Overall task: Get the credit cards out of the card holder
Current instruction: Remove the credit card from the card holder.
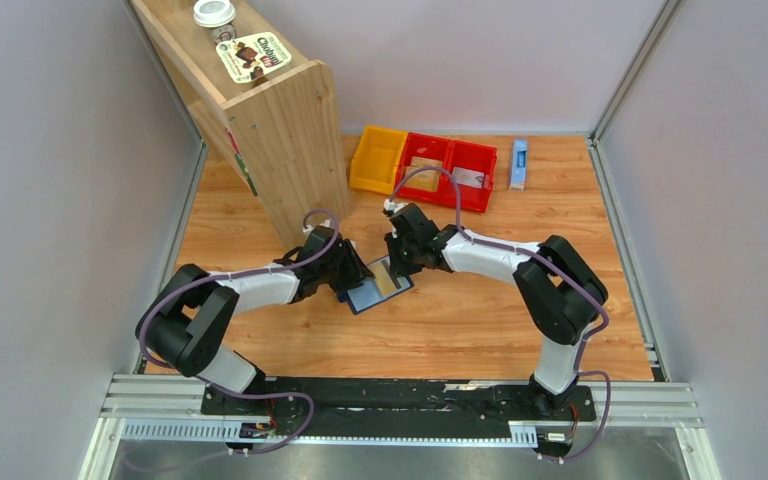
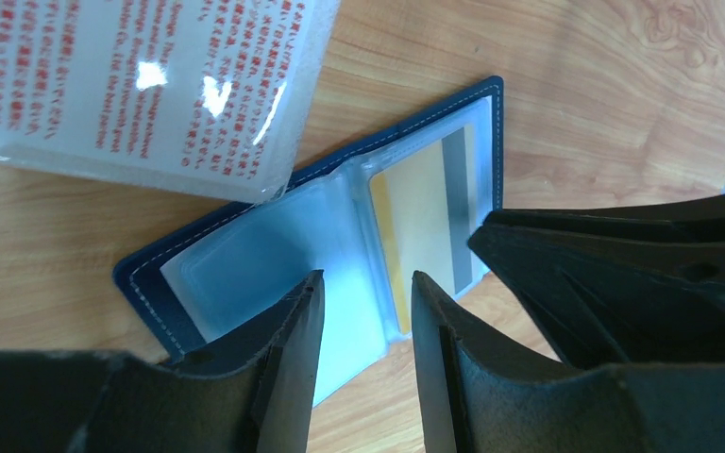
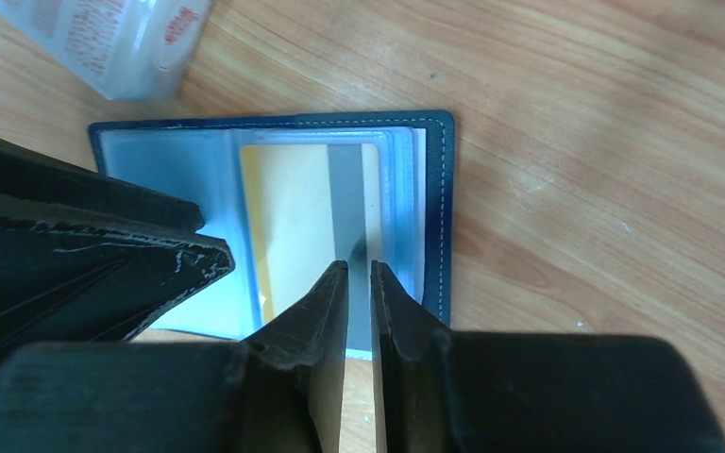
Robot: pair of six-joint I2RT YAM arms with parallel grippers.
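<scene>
The navy card holder [image 1: 368, 297] lies open on the table between both grippers. It also shows in the left wrist view [image 2: 146, 283] and the right wrist view [image 3: 434, 208]. A tan-yellow credit card [image 2: 422, 212] with a grey stripe sits in its right clear pocket [image 3: 293, 217]. The left pocket looks empty. My left gripper [image 2: 363, 288] is open, its tips over the middle fold and left pocket. My right gripper [image 3: 360, 272] has its jaws nearly together with only a thin gap and nothing between them, tips over the card's grey stripe.
A pink-and-white packet [image 2: 132, 85] lies just beyond the holder's far corner. A yellow bin [image 1: 378, 158] and red bins [image 1: 487, 165] stand at the back, with a flat tan piece [image 1: 423, 168] and a grey one [image 1: 470, 178] inside. A blue-and-white box [image 1: 519, 163] lies to their right. A wooden shelf [image 1: 280, 130] stands at back left.
</scene>
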